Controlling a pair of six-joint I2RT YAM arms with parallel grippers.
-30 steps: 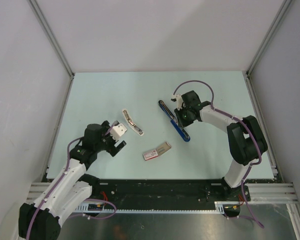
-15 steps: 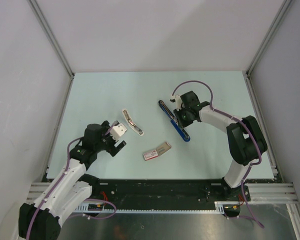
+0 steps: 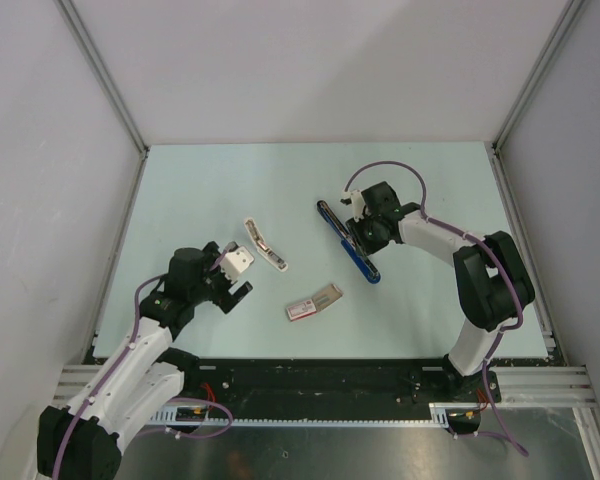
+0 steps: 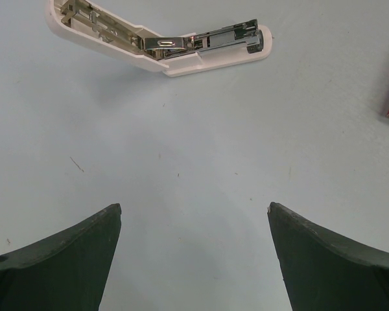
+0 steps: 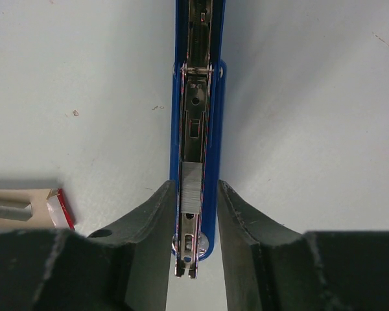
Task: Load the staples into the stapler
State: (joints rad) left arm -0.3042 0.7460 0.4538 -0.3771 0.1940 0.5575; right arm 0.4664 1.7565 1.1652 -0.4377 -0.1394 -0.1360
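As right gripper [image 5: 194, 184] straddles stapler [image 5: 196, 97], staples [image 5: 191, 189] inside

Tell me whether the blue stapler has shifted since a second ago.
No. The stapler keeps its place and angle relative to the pink-and-white box.

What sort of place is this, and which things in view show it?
Probably a robotics lab test cell: a left arm and right arm bolted beside a pale table, plain white walls around it, a stapler and staple box set out.
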